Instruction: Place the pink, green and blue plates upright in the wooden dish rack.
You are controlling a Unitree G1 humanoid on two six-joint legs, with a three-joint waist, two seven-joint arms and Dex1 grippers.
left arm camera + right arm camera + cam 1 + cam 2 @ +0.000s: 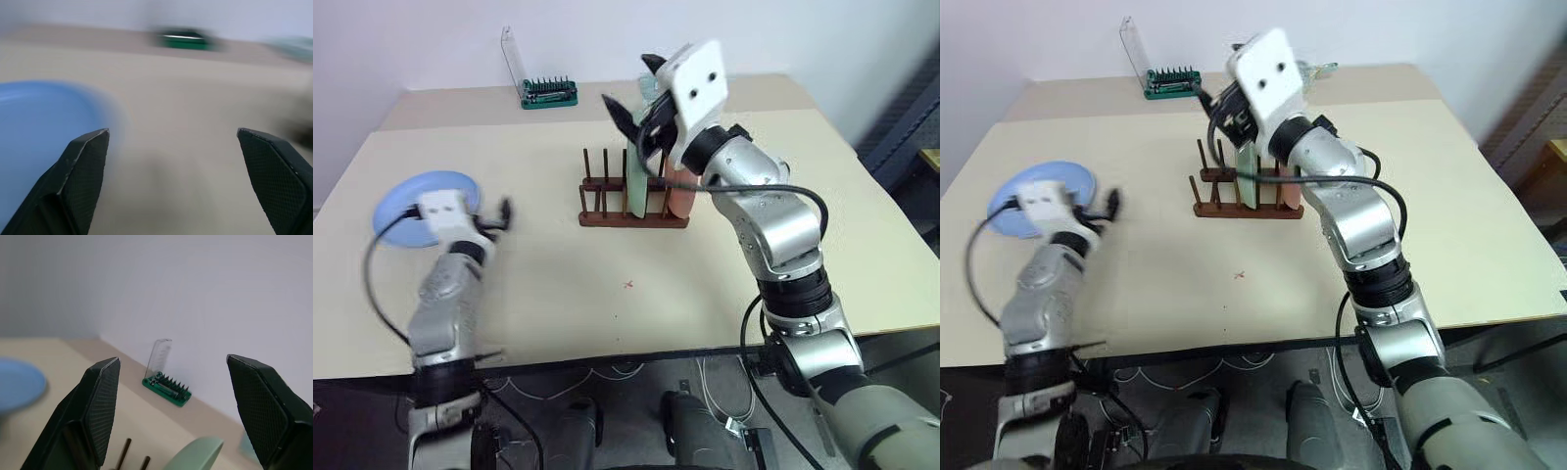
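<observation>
Head view: green plate (635, 186) and pink plate (682, 199) upright in rack (633, 217); blue plate (426, 204) flat on table (607, 294). Right gripper (186, 401) above rack, spread wide, empty. Left gripper (176, 171) beside blue plate, likewise.

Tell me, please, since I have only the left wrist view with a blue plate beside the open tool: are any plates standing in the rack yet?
Observer: Yes. The green plate stands upright in the wooden dish rack.
Operator: Thank you. And the pink one?
Observer: The pink plate stands upright in the rack too, on the green plate's right, partly behind the right arm.
Operator: Is the right tool holding anything?
Observer: No. The right tool is open and empty above the green plate's rim.
Operator: Where does the blue plate lie?
Observer: The blue plate lies flat on the table, left of the rack, by the left tool.
</observation>
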